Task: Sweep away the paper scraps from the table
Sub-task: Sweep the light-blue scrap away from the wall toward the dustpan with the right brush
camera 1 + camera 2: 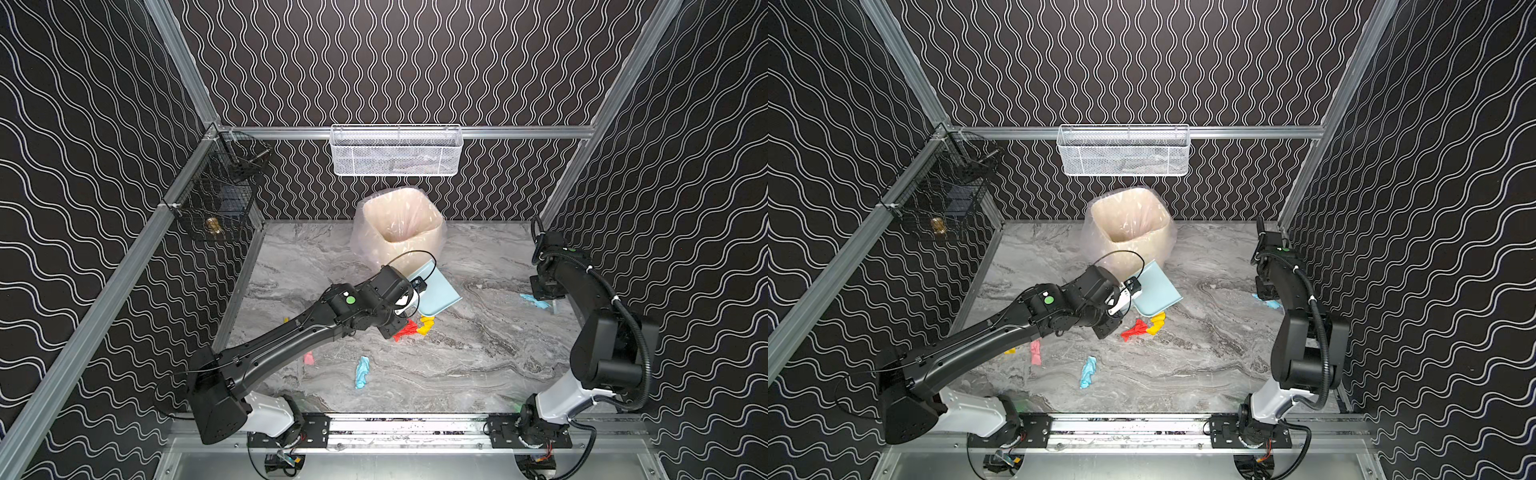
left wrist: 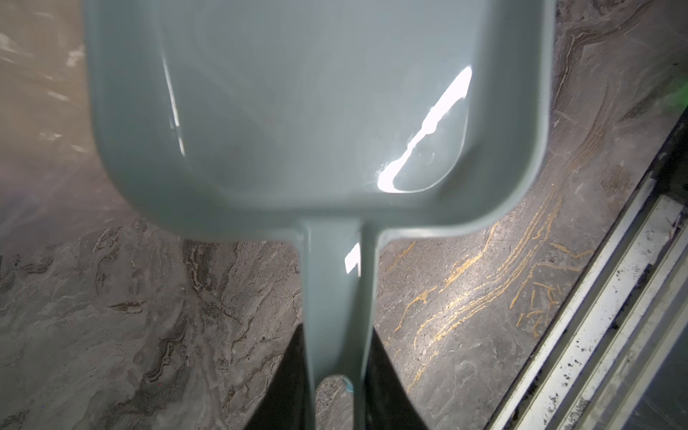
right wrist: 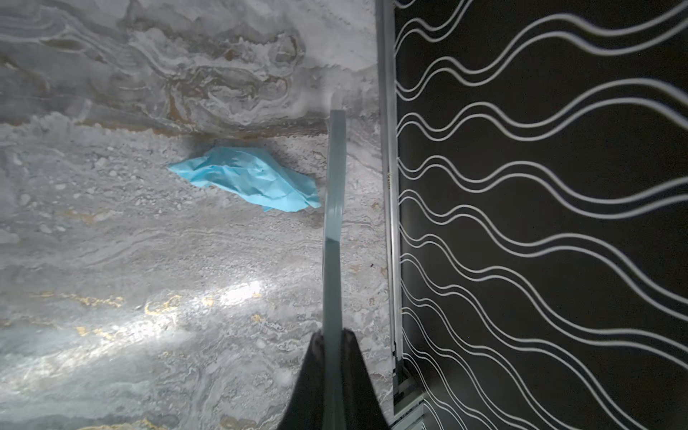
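Several paper scraps lie on the marble table point(image 1: 478, 353): a red one point(image 1: 405, 330) and a yellow one point(image 1: 426, 324) just in front of the pale blue dustpan point(image 1: 438, 291), a light blue one point(image 1: 362, 372) nearer the front, a pink one point(image 1: 308, 358) by the left arm. My left gripper point(image 2: 337, 335) is shut on the dustpan's handle point(image 2: 335, 290); the pan point(image 2: 316, 111) holds nothing. At the right wall my right gripper point(image 3: 333, 335) is shut on the thin pale brush handle point(image 3: 335, 186), beside another light blue scrap point(image 3: 245, 178). The bristles are hidden.
A lined waste bin point(image 1: 401, 224) stands at the back centre, just behind the dustpan. A white mesh basket point(image 1: 397, 149) hangs on the back rail, and a black wire basket point(image 1: 216, 195) on the left rail. The right wall rail point(image 3: 389, 186) runs close beside the brush.
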Available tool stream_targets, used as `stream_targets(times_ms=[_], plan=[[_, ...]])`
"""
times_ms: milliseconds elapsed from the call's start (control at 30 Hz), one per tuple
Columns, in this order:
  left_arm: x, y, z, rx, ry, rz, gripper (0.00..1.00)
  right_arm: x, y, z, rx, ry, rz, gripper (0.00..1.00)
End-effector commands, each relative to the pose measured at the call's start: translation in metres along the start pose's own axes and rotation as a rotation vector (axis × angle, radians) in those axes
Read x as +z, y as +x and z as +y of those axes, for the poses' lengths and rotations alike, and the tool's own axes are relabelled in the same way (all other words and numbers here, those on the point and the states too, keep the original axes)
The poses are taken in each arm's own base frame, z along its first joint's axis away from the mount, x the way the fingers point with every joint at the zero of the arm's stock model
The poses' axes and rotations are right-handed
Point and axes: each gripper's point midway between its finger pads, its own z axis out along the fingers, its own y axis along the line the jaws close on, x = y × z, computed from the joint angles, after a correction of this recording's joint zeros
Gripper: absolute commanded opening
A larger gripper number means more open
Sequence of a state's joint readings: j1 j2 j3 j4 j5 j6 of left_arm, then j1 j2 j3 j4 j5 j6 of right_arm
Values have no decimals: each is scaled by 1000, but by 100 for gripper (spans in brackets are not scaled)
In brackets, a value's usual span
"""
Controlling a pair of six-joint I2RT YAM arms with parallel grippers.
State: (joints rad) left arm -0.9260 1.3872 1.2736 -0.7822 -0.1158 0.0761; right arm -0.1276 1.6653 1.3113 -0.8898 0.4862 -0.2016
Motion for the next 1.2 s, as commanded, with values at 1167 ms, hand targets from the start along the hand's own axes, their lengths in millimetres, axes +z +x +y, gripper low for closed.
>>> stream_targets(times_ms=[1167], plan=[[39,61,-46,-88,128,158,0,-71,-28,96,-414,19,-176,0]])
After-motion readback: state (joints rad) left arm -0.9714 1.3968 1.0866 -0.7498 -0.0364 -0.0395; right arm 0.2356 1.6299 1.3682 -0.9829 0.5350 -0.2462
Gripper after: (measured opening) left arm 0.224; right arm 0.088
